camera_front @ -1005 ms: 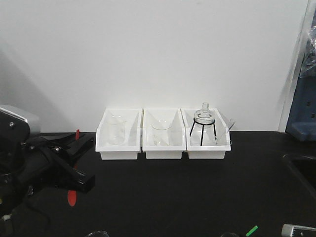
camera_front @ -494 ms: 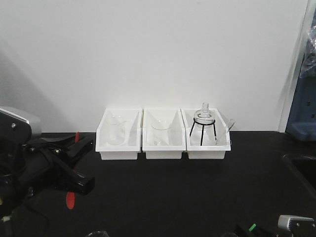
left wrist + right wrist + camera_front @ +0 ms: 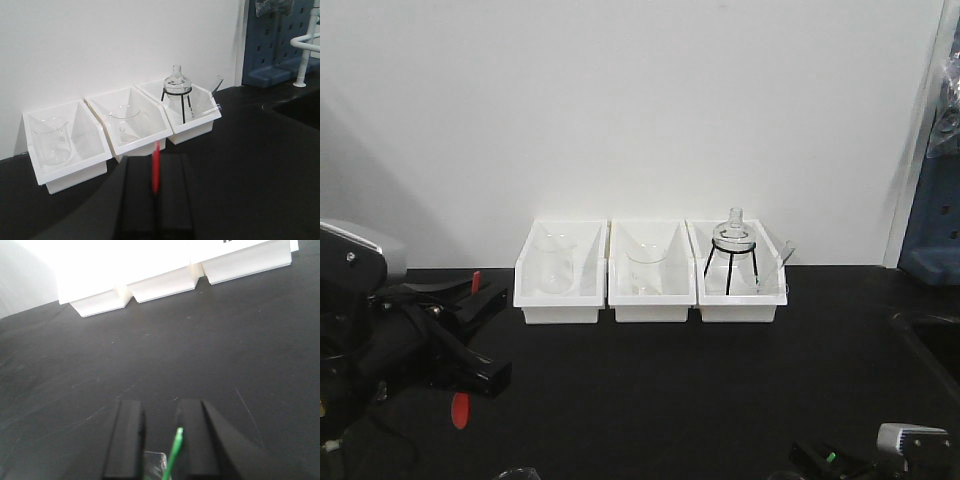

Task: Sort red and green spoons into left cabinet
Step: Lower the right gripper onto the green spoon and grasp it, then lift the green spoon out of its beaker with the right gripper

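Note:
My left gripper (image 3: pixel 470 335) hovers over the black bench at the left, shut on the red spoon (image 3: pixel 461 408). The spoon's stick handle (image 3: pixel 156 170) pokes up between the closed jaws, and its bowl hangs below them. At the bottom right, my right gripper (image 3: pixel 825 462) stands open, low over the bench. The green spoon's handle (image 3: pixel 174 447) rises between its fingers, close to the inner face of the right finger (image 3: pixel 192 440), and a bit of clear glass (image 3: pixel 153 463) shows beneath it. The left cabinet is the left one of the three white bins.
Three white bins stand in a row against the wall: one with a beaker (image 3: pixel 558 272), one with a second beaker (image 3: pixel 650 270), one with a flask on a black tripod (image 3: pixel 733 252). A sink edge (image 3: pixel 928 335) and blue fittings (image 3: pixel 932 225) are at the right.
The right gripper has risen slightly at the bottom right and partly closed, its fingers flanking the green handle. The left gripper has sunk slightly, still holding the red spoon.

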### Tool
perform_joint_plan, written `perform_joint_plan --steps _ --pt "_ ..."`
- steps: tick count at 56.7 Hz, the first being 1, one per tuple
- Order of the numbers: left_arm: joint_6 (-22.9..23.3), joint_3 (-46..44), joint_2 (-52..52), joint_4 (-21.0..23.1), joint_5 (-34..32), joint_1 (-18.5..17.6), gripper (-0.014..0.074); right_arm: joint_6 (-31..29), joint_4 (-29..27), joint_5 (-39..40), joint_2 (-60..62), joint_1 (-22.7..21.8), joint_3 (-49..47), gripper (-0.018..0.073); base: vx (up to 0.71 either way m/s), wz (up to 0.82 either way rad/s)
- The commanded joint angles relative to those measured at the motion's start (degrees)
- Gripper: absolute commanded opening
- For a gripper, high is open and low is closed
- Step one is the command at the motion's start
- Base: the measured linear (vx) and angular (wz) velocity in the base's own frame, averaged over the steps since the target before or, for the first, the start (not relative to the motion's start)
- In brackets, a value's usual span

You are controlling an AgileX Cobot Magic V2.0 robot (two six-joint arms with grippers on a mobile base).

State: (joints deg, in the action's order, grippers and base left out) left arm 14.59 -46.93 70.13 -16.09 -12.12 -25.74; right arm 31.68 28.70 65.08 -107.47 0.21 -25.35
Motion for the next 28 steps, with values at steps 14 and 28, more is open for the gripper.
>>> perform_joint_plan --steps 14,28 --pt "0.2 -1.6 -1.8 0.7 -5.5 -0.3 -0.0003 1.0 4.5 11.7 2.3 -0.1 -1.0 -0.0015 0.00 0.00" --pt "0.2 -1.6 -1.8 0.7 -5.4 -0.3 -0.0003 1.9 4.8 10.8 7.8 -0.1 -1.0 -0.0008 0.00 0.00"
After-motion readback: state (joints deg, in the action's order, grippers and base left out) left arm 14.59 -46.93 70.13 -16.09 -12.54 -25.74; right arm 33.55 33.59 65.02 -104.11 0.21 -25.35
